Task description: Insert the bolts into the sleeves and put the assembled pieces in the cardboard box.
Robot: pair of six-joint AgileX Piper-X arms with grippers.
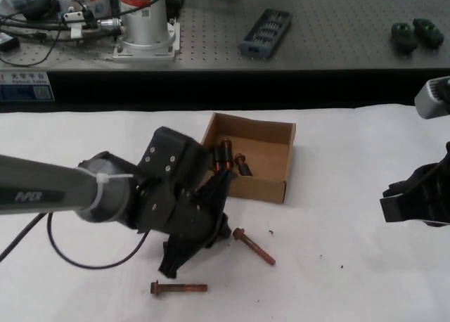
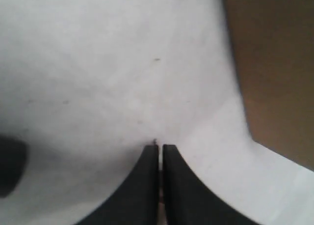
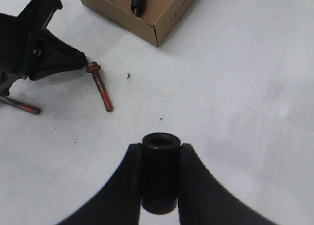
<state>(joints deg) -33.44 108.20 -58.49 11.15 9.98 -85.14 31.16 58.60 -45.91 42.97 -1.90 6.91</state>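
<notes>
The left hand (image 2: 160,147), pressed together and empty, sits just beside the bolt (image 3: 100,87) head, where a nudge could roll it away, while the right hand (image 3: 161,147) pinches a sleeve (image 3: 160,181).

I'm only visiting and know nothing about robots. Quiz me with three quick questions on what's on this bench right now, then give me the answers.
1. True or false: the right gripper is shut on a black cylindrical sleeve.
2. How many rusty-brown bolts lie loose on the white cloth, outside the brown cardboard box? A) one B) two C) four
3. Fill the blank: the left gripper, low over the cloth beside the box, is ___ (open or shut), with nothing between its fingers.

Key: 1 true; 2 B; 3 shut.
</notes>
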